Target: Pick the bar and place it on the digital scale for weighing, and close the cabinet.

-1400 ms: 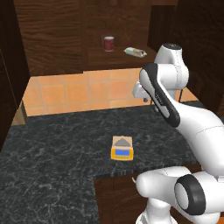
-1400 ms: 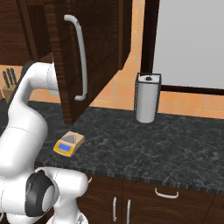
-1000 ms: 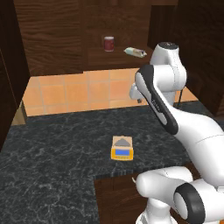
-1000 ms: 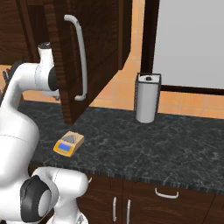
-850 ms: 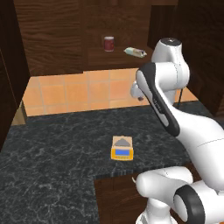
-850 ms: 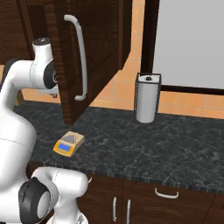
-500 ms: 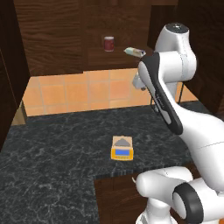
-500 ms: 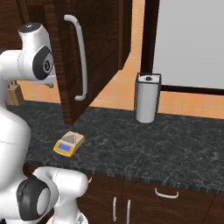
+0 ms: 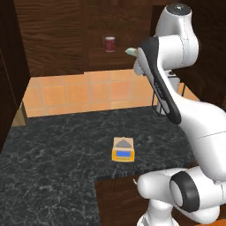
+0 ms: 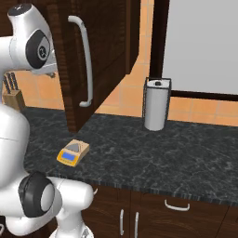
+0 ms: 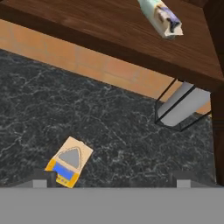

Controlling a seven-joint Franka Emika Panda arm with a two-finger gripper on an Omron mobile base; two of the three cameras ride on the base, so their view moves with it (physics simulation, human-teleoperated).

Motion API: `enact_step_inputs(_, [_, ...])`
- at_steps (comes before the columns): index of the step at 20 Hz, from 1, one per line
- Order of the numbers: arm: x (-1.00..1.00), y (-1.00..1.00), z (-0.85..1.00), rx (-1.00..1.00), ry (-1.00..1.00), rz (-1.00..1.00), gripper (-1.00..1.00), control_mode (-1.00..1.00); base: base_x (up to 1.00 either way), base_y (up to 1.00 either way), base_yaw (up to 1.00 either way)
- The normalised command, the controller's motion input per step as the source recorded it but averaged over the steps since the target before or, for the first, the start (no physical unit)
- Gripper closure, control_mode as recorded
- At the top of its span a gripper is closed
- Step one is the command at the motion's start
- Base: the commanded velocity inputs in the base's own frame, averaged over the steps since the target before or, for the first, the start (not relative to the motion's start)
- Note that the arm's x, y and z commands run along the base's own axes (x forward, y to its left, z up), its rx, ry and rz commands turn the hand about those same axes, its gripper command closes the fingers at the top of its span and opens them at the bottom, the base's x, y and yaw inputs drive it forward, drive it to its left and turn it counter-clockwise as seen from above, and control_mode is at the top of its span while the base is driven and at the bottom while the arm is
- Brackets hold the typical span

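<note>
Since 1.4 s ago the white arm's elbow and wrist have risen from well above the counter to the shelf of the open dark brown woodgrain cabinet (image 10: 97, 56), where the crinkled pale green and white bar (image 11: 161, 17) lies near the front edge, right of a dark red cup (image 9: 109, 43). The jaws stand wide open; they should straddle the bar's narrow width and lift before retreating. Open black counter surrounds the yellow-orange digital scale (image 9: 123, 149), but the shelf lip and door crowd the reach.
</note>
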Motion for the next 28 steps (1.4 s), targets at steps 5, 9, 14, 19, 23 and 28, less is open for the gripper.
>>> enact_step_inputs(5, [0.32, 0.00, 0.41, -0.01, -0.17, 0.01, -1.00, -1.00, 0.00, 0.00, 0.00])
enact_step_inputs(9, [0.39, 0.00, 0.14, 0.00, -0.05, 0.01, -1.00, -1.00, 0.00, 0.00, 0.00])
enact_step_inputs(14, [0.43, -0.02, -0.01, 0.00, 0.04, 0.02, -1.00, -1.00, 0.00, 0.00, 0.00])
enact_step_inputs(19, [0.38, -0.01, -0.02, 0.00, 0.00, 0.05, -1.00, -1.00, 0.00, 0.00, 0.00])
enact_step_inputs(23, [0.37, -0.15, -0.02, 0.00, 0.00, 0.06, -1.00, -1.00, 0.00, 0.00, 0.00])
enact_step_inputs(28, [0.38, -0.16, -0.07, 0.00, 0.02, 0.05, -1.00, -1.00, 0.00, 0.00, 0.00])
